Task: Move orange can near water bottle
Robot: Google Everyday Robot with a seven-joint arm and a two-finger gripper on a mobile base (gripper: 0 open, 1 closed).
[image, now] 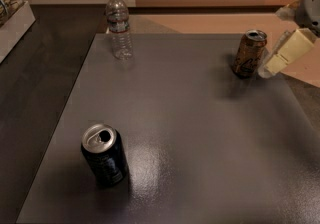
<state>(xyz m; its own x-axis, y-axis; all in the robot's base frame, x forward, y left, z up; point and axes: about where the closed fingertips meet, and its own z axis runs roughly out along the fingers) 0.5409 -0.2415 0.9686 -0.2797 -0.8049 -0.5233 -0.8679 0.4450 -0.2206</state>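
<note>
The orange can stands upright at the far right of the grey tabletop. It has an orange-tan body with dark markings and a silver top. The water bottle stands upright at the far left of the table, clear with a white cap and a label band. My gripper comes in from the right edge, cream-coloured, just right of the orange can and close to its side. I cannot tell whether it touches the can.
A dark blue-black can with an open silver top stands near the front left of the table. A white box sits at the far left edge, off the table. The table's right edge runs just behind my gripper.
</note>
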